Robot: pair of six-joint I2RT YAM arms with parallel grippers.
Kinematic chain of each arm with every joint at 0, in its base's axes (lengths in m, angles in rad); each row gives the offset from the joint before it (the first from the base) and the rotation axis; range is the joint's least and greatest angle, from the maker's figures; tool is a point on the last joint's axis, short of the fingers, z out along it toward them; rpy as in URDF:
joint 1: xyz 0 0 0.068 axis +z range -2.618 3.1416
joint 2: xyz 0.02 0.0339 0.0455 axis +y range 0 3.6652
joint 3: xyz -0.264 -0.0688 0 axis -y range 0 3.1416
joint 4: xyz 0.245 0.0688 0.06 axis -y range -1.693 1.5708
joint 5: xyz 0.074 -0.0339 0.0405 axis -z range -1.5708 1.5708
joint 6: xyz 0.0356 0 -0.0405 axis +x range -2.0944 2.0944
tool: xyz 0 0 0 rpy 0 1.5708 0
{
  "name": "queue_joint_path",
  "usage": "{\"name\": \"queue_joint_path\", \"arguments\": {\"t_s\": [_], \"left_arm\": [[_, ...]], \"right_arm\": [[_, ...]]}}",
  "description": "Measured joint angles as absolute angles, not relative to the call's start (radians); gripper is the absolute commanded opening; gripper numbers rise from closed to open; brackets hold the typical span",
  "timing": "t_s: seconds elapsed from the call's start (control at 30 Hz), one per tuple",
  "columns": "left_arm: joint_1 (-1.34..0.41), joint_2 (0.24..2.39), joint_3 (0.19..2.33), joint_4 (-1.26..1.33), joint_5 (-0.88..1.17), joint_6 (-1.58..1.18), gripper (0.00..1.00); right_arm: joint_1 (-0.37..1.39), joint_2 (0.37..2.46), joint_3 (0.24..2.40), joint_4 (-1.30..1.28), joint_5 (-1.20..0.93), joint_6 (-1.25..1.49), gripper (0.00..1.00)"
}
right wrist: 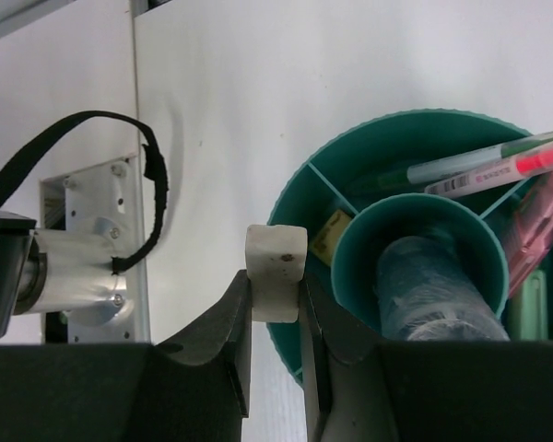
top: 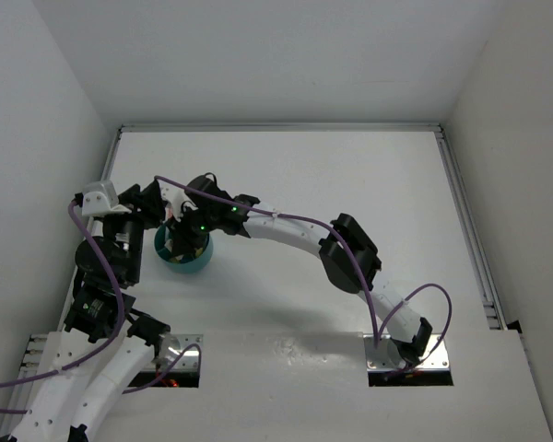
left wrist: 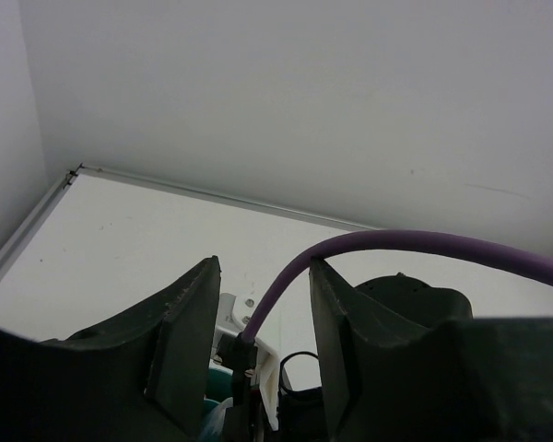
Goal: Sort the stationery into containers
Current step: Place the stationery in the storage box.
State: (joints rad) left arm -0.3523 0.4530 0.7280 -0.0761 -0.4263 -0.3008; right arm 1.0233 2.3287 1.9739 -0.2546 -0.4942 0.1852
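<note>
Our right gripper (right wrist: 275, 304) pinches a small off-white eraser (right wrist: 276, 261) between its dark fingers. The block is matte with rounded corners, and its long axis runs out along the fingers so that its upper half stands clear of them. The eraser sits right at the outer wall of the teal holder (right wrist: 415, 122), seemingly just over or outside the rim. The nearest free compartment lies a little toward the central tube (right wrist: 350, 241), so we judge a short nudge that way comes before letting go. The holder is smooth, ribbed-edged plastic, split by thin walls. On the far side of the tube, slim pens (right wrist: 479, 166) lean across the rim, one clear with green and one pink, and something dark and glossy fills the tube. Our left gripper (left wrist: 264, 276) has its fingers spread with nothing between them, only a purple cable (left wrist: 396, 241) arcing behind, and it hangs just beside the holder above the white table (right wrist: 258, 92). The right arm is plainly the one placed to finish.
</note>
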Motion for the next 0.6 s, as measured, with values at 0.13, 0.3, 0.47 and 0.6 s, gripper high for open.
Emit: {"name": "queue_joint_path", "arguments": {"t_s": [0.13, 0.3, 0.47, 0.6], "left_arm": [[-0.352, 0.451, 0.728, -0.076, -0.426, -0.301, 0.49], [-0.352, 0.451, 0.728, -0.077, -0.426, -0.301, 0.49], [-0.352, 0.451, 0.728, -0.081, -0.427, -0.301, 0.49], [-0.352, 0.451, 0.728, -0.081, -0.427, -0.301, 0.49]], "right_arm": [[1.023, 2.329, 1.976, -0.257, -0.467, 0.156, 0.0], [1.026, 2.329, 1.979, -0.269, -0.451, 0.126, 0.04], [1.032, 2.329, 1.979, -0.275, -0.44, 0.102, 0.13], [1.032, 2.329, 1.979, -0.279, -0.439, 0.089, 0.25]]}}
